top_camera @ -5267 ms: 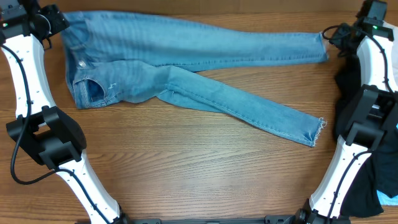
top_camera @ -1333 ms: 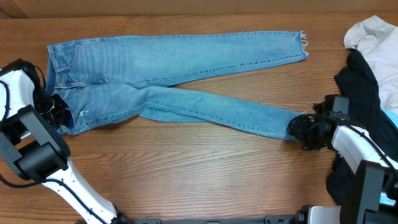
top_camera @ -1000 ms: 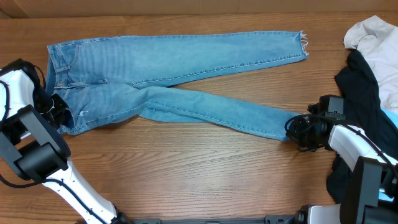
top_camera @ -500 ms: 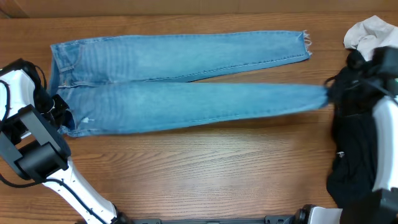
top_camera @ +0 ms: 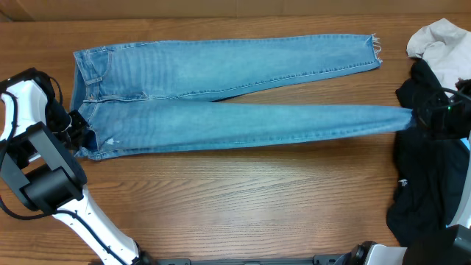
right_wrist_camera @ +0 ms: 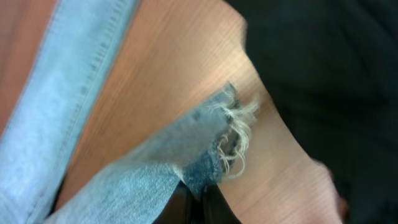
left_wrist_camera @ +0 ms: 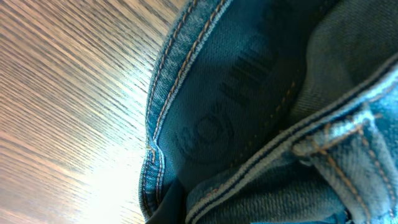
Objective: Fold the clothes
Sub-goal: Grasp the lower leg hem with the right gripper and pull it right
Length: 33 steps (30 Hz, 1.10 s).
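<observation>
The light blue jeans point(top_camera: 221, 121) lie across the table with the near leg's end held up, waist at the left and both legs running right. The far leg ends in a frayed hem point(top_camera: 374, 46). The near leg is stretched straight, and my right gripper point(top_camera: 421, 120) is shut on its frayed ankle hem point(right_wrist_camera: 219, 140). In the right wrist view the dark fingertips point(right_wrist_camera: 183, 205) pinch that hem well above the wood. My left gripper point(top_camera: 76, 129) is shut on the near corner of the waistband point(left_wrist_camera: 186, 74). The left wrist view is filled with denim, and its jaws are hidden under the fabric.
A black garment point(top_camera: 423, 177) is heaped along the right edge, right beside my right gripper, with an off-white cloth point(top_camera: 438, 35) behind it. Bare wooden table point(top_camera: 243, 206) lies in front of the jeans. The left arm's base point(top_camera: 169, 260) stands at the front left.
My right gripper has pulled the near leg's hem to the right and away, so the slanted leg now runs straight. The whole pair slid slightly right. The left gripper has closed on the waistband.
</observation>
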{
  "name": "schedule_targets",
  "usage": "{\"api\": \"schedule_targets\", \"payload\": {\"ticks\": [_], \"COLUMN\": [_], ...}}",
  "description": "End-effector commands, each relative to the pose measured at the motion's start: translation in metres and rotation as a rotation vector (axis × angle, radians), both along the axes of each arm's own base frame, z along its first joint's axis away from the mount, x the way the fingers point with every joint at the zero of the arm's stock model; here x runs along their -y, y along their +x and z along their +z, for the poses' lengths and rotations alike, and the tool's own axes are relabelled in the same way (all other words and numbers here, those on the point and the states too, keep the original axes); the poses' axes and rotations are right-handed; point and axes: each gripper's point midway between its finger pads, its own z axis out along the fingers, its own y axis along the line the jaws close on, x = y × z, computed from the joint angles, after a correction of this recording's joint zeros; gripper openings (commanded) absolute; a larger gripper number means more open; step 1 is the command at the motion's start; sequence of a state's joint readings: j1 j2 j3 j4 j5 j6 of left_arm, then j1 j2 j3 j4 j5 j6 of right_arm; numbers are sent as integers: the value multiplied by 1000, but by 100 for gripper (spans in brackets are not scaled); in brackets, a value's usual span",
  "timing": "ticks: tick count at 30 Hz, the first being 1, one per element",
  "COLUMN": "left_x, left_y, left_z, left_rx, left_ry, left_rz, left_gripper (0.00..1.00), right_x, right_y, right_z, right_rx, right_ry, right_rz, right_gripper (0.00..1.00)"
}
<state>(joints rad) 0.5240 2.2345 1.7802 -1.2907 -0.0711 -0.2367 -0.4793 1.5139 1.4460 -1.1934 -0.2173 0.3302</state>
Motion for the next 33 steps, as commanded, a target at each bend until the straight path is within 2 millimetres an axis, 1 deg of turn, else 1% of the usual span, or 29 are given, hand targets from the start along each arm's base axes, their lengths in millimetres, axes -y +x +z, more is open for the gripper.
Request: {"api": "schedule_targets", "payload": {"ticks": [1, 5, 7, 9, 11, 13, 14, 15, 17, 18, 19, 21, 22, 24, 25, 26, 29, 31, 33], "left_x": [-34, -34, -34, -34, -32, -31, -31, -31, -31, -31, -31, -30, -30, -29, -29, -29, -28, -27, -30], "left_y": [-6, -6, -6, -6, -5, -4, -4, -4, -4, -4, -4, -4, -4, -4, -5, -5, -6, -5, -8], "left_z": [16, 16, 15, 16, 15, 15, 15, 15, 15, 15, 15, 15, 15, 15, 15, 15, 15, 15, 16], "left_rx": [9, 9, 9, 9, 14, 18, 18, 18, 18, 18, 18, 19, 20, 19, 16, 15, 13, 15, -1], "left_ry": [134, 134, 134, 133, 124, 117, 118, 118, 118, 118, 117, 114, 112, 110, 108, 107, 102, 99, 112], "left_rz": [22, 22, 22, 22, 22, 23, 22, 22, 22, 22, 23, 23, 23, 23, 23, 23, 23, 23, -1], "left_gripper": [4, 4, 4, 4, 4, 4, 4, 4, 5, 5, 6, 9, 13, 27, 36, 40, 60, 64, 64], "right_x": [27, 27, 31, 37, 44, 54, 58, 61, 63, 64, 65, 68, 69, 70, 68, 67, 64, 62, 62], "right_y": [25, 53, 65, 67, 59, 43, 36, 25, 11, 6, 0, -4, -5, -5, -3, -2, 1, 3, 4], "right_z": [9, -3, -16, -38, -66, -97, -106, -118, -133, -138, -142, -142, -142, -141, -141, -141, -141, -141, -141], "right_rx": [61, 94, 87, 29, -73, -208, -255, -315, -391, -415, -436, -446, -445, -436, -426, -419, -404, -401, -400], "right_ry": [-152, -181, -189, -193, -195, -193, -186, -171, -134, -121, -107, -99, -98, -88, -72, -63, -50, -54, -54], "right_rz": [16, 74, 99, 107, 92, 63, 34, -1, -22, -26, -32, -43, -49, -54, -52, -50, -44, -38, -37], "right_gripper": [4, 4, 4, 4, 4, 4, 6, 11, 35, 41, 42, 42, 43, 43, 43, 43, 43, 43, 43]}}
